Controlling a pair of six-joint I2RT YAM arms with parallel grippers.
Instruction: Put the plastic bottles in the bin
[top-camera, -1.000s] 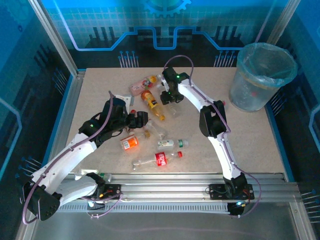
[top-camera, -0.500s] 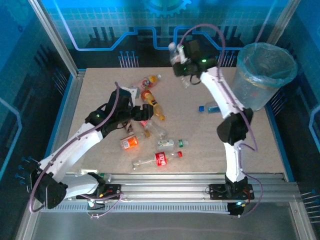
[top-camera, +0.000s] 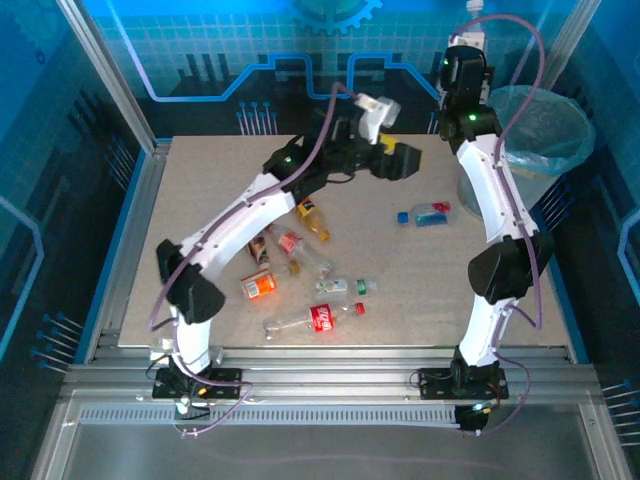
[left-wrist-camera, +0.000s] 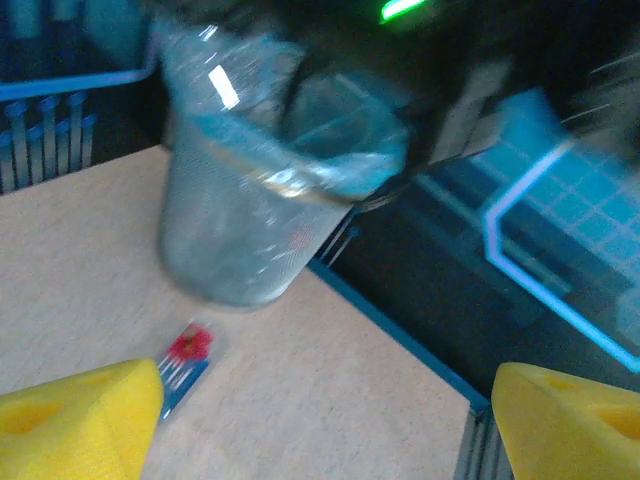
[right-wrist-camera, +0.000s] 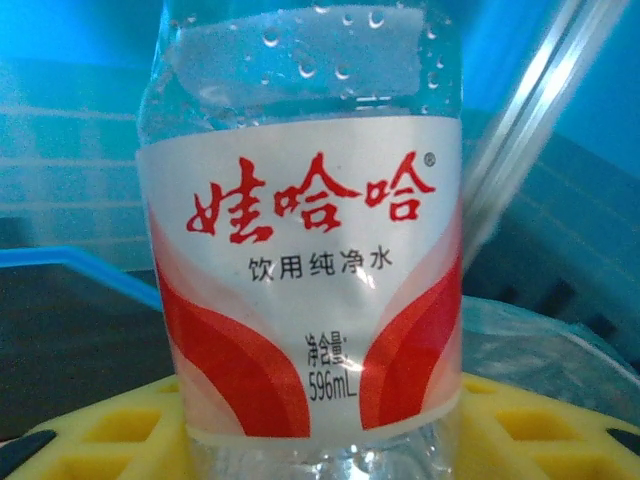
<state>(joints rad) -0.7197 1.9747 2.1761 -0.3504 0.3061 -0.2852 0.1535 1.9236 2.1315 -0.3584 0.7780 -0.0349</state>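
My right gripper (right-wrist-camera: 318, 425) is shut on a clear water bottle (right-wrist-camera: 300, 230) with a white and red label, held upright between the yellow fingers (right-wrist-camera: 90, 440). From above, this gripper (top-camera: 468, 38) is raised high beside the bin (top-camera: 545, 150), a round translucent bin with a pale blue-green liner. My left gripper (top-camera: 395, 158) hovers over the far middle of the table. Its yellow fingers (left-wrist-camera: 70, 420) stand wide apart with nothing between them, facing the bin (left-wrist-camera: 250, 210). Several plastic bottles lie on the table, including an orange one (top-camera: 312, 218) and a red-labelled one (top-camera: 320, 318).
A blue-capped bottle (top-camera: 425, 213) lies alone left of the bin, also below my left gripper as a bottle (left-wrist-camera: 185, 360). More bottles cluster at centre left, such as one with an orange label (top-camera: 262, 285). The table's right edge rail (left-wrist-camera: 400, 330) runs just past the bin.
My right arm has lifted the water bottle from the pile up beside the bin. My left arm has swung from the bottle pile toward the far middle. A blue-capped bottle now lies near the bin.
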